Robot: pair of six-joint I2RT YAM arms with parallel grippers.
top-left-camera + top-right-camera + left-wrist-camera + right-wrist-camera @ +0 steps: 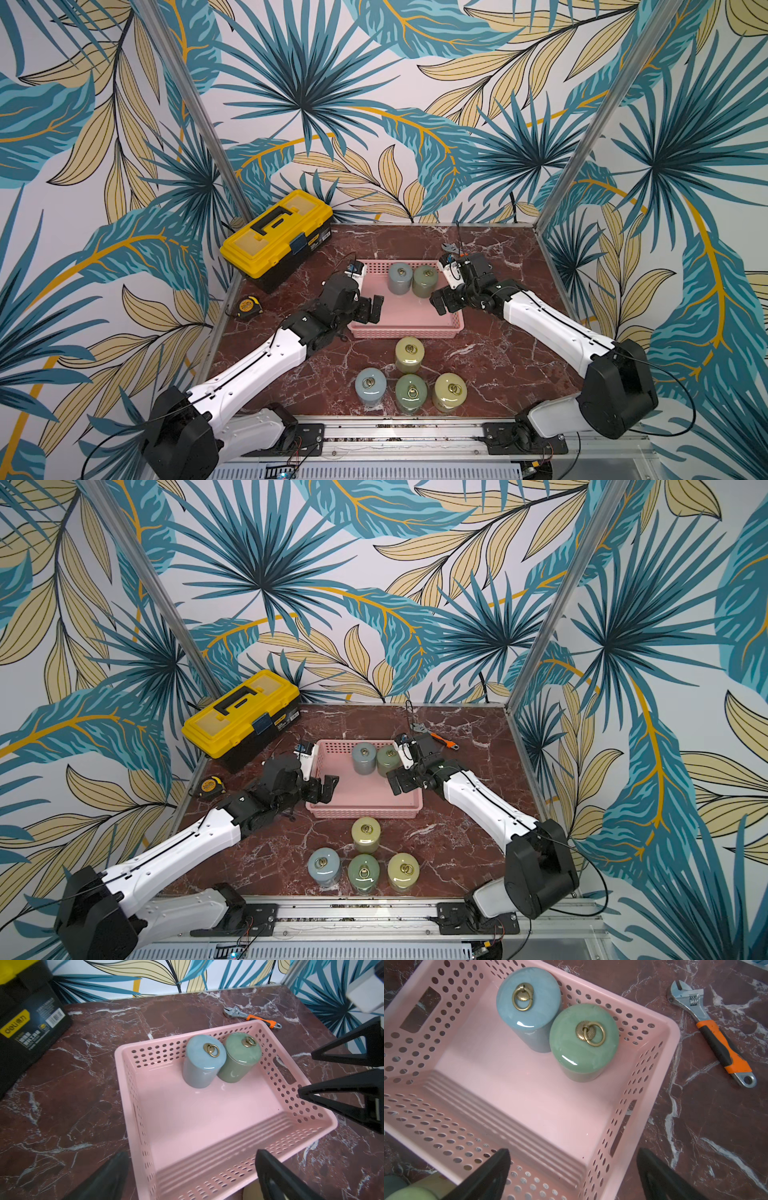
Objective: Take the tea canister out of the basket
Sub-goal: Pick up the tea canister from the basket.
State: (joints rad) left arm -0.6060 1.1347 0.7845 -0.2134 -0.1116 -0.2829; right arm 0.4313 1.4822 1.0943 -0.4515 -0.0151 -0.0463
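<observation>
Nearest you, four glazed round lidded canisters with brass ring pulls (410, 392) already stand on the red marble-pattern table (490, 361), clear of the shallow pink perforated plastic basket (407, 332); so this is a fresh reach, nothing lifted yet; left gripper (371, 308) sits over the basket's left rim, jaws spread wide and empty; right gripper (444, 301) over the right rim, same, wide and empty; task's things are at the basket's far wall, upright: blue-grey glazed canister (528, 999) and green glazed canister (584, 1039), side by side, touching or nearly so; can't tell which is meant, green is nearer your right arm; come down from above, straddle the body from its free sides, not the ring; don't nudge the neighbour; lift straight until clear of the rim; beyond, orange-handled adjustable wrench (714, 1036); yellow plastic toolbox (276, 232) far left, ignore both.
</observation>
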